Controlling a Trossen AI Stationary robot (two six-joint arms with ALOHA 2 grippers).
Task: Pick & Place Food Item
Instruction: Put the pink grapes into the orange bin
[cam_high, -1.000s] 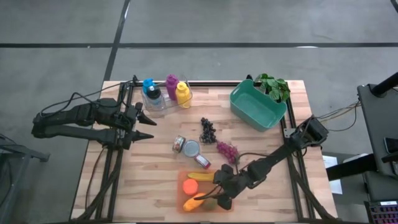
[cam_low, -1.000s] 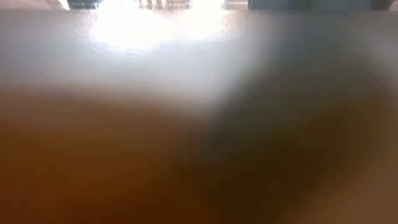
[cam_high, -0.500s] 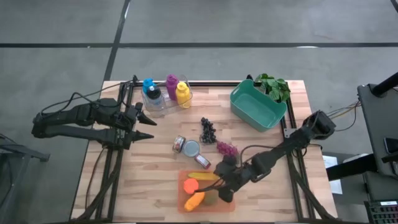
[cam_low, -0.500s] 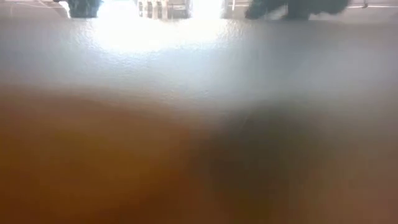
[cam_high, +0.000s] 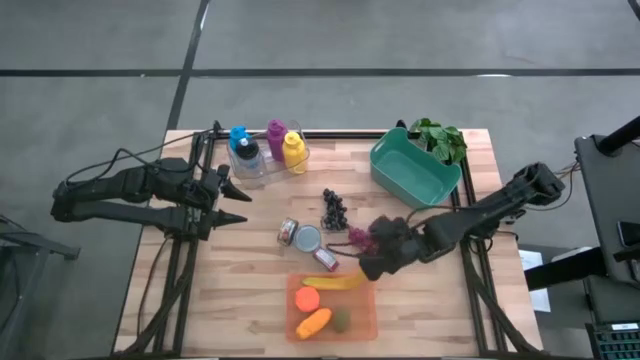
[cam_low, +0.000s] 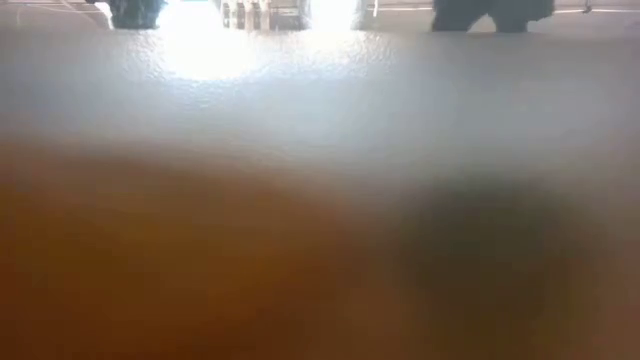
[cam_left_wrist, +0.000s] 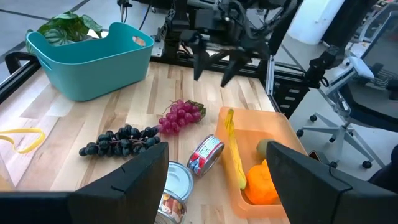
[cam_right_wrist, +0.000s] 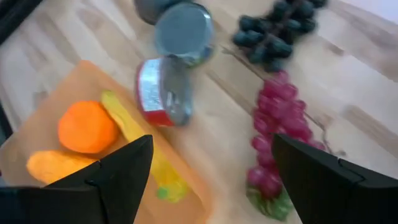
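An orange tray (cam_high: 365, 305) at the table's near edge holds a banana (cam_high: 335, 283), an orange (cam_high: 307, 299), a carrot-like piece (cam_high: 313, 323) and a small green item (cam_high: 341, 319). My right gripper (cam_high: 364, 268) hangs open and empty above the tray's far right corner, pointing slantwise down; the left wrist view shows its spread fingers (cam_left_wrist: 214, 65). Red grapes (cam_high: 362, 238) and dark grapes (cam_high: 334, 208) lie on the wood beyond the tray. My left gripper (cam_high: 238, 205) waits open at the table's left. The low view is a blur.
Three cans (cam_high: 300, 236) (cam_high: 325, 259) lie between the tray and the grapes. A teal bin (cam_high: 414, 170) with a green plant (cam_high: 440, 138) behind it stands at the far right. Coloured bottles (cam_high: 265, 150) stand in a clear holder at the far edge.
My right gripper has risen out of the tray and drawn back toward the table's far right, past the tray's far corner, rolling and tipping as it went. Its fingers have stayed open and empty. The food in the tray lies where it was.
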